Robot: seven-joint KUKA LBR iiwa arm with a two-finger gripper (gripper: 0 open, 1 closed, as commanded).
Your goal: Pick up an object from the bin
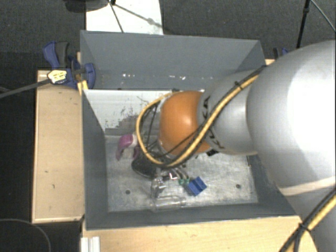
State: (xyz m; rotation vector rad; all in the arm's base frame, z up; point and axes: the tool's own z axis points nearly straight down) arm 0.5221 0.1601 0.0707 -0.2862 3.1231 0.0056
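Container: grey metal bin [94, 156], floor pale and scuffed, holding a few small loose things gathered round the gripper [163, 180]. Arm: silver KUKA arm [294, 119] entering from the view's right, its wrist under an orange cover [181, 122] looped by yellow-and-black cables [147, 140]. Gripper: lowered to the bin floor beneath the orange cover. Some metal parts show just under the cover, but the wrist hides most of it, so it cannot be told whether it stands apart, together or clamped on anything. Nearest thing: a clear plastic piece [169, 198], see-through and low-lying, directly under the gripper and on its near side, between it and the bin's front wall. Whether the two touch cannot be told. Just right of the gripper: a small blue block [196, 186], ridged, lying askew on the floor, with a tiny green bit [184, 181] between it and the gripper. Just left of the gripper and a little farther back: a black object [142, 166], rounded, partly under the cables. Farther left and back from the gripper: a purple-pink object [125, 143], curved, close beside the black one, its exact kind unclear.
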